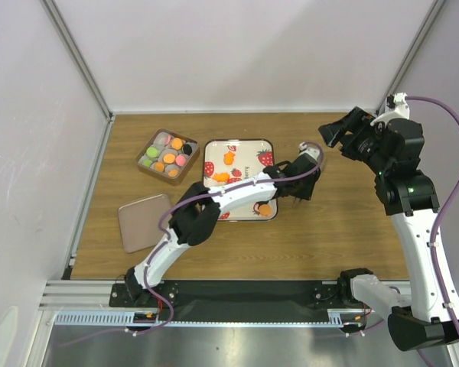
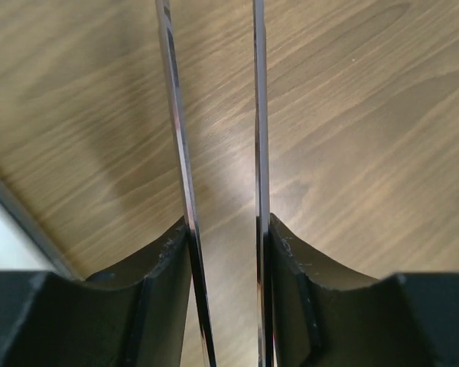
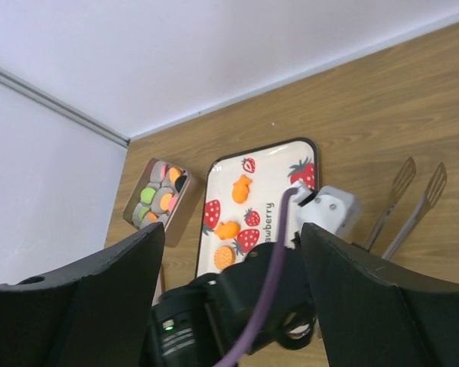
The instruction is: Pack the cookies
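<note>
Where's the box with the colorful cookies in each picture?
Top external: the box is left of centre, a bit above the middle, just left of the tray.
Left wrist: not in it.
Right wrist: the box is at middle left, again just left of the tray.
Shared landmark: the strawberry-print tray, next to the box in both of those views.

The cookies (image 1: 168,155) are showing orange, pink, green and black. The white tray (image 1: 247,151) is carrying red strawberries, the table (image 1: 329,237) brown grain.
</note>
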Robot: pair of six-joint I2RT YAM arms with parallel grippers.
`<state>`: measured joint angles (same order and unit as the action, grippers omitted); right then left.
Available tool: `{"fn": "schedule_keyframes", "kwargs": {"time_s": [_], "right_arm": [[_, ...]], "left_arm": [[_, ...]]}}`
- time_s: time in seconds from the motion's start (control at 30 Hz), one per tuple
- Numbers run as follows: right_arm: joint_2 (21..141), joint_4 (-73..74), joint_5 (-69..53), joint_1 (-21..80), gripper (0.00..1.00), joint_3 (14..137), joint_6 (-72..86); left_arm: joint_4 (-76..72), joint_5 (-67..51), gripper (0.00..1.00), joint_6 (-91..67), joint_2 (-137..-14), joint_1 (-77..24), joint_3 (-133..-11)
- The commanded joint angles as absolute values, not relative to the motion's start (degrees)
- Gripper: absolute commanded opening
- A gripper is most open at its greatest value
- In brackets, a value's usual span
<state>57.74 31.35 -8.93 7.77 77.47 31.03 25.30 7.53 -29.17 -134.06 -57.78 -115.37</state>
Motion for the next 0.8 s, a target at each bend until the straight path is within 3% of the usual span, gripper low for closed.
{"fn": "schedule_keyframes", "kwargs": {"time_s": [0.0,0.4,0.77], "right_arm": [[56.16,32.43,-6.68,7.56,0.79,76.91,30.50],[56.25,32.43,-7.12,7.38,0.79,76.38,30.41],[56.08,32.17,-7.74,7.47,0.79,76.55,31.29]], "left_arm": [[21.89,10.37,0.46,-30.67,-137.01,-58.18,-120.76],[20.13,11.95,0.61,-29.97,-140.54,-58.71,-119.45],[16.53,11.34,0.82,-26.81,-136.06,-58.97,-115.58]]}}
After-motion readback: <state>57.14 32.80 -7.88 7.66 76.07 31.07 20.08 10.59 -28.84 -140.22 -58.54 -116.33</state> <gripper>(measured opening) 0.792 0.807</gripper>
